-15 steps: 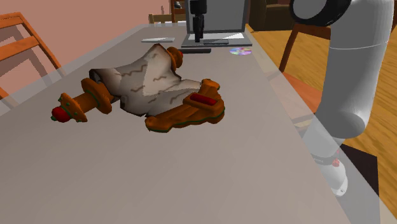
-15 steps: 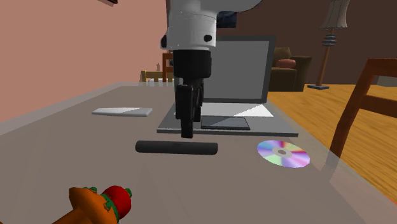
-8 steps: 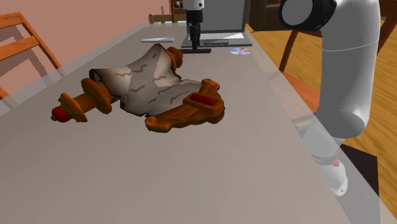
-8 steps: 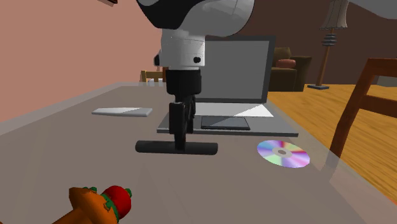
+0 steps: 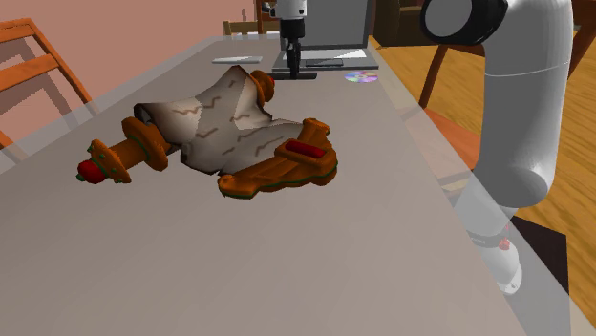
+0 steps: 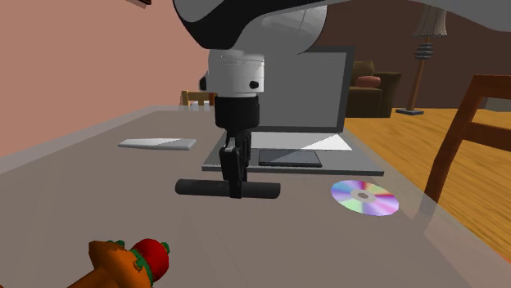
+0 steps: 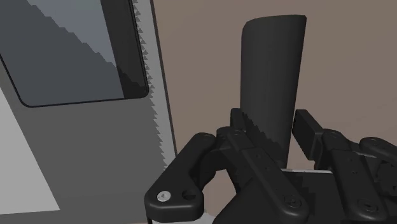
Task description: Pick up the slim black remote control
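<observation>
Pink wall (image 6: 74,65); wood floor (image 6: 397,132); floor lamp (image 6: 424,51); perhaps dark sofa (image 6: 370,88); wooden chair (image 5: 33,67).

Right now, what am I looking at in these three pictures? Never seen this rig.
A white robot arm with a black two-finger gripper works at a grey-brown table. One picture looks from beside its base, one sits low over the table, one rides on the hand. On the table: a slim black bar-shaped remote control, an open grey laptop, a shiny disc, a flat grey slab, a pale crumpled scroll with orange-brown ends. The fingers clasp the remote, not yet lifted.
</observation>
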`<state>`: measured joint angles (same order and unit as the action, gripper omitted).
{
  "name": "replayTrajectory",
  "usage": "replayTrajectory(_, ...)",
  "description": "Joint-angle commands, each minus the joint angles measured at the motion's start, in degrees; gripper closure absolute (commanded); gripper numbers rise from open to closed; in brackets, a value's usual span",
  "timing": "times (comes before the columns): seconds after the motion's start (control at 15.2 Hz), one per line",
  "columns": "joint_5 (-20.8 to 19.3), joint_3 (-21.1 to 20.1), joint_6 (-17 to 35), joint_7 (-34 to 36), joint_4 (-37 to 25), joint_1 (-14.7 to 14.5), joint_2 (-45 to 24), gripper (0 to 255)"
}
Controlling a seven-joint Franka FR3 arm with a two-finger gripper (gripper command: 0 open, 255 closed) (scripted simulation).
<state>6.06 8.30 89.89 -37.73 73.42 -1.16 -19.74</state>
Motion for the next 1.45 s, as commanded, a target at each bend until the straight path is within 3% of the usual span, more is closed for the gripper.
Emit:
replayTrajectory(0.0, 0.0, -0.1, -0.1, 0.0, 0.1, 0.0, -0.1, 255)
replayTrajectory(0.33, 0.1, -0.1, -1.0, 0.1, -1.0, 0.0, -0.3, 255)
replayTrajectory(0.86, 0.5, -0.1, -8.7, 0.4, -11.4, 0.6, -3.0, 255)
replayTrajectory(1.25, 1.1, -0.2, -15.9, 0.8, -22.7, 1.5, -7.1, 255)
replayTrajectory(1.39, 1.2, -0.2, -16.1, 0.8, -23.0, 1.6, -7.2, 255)
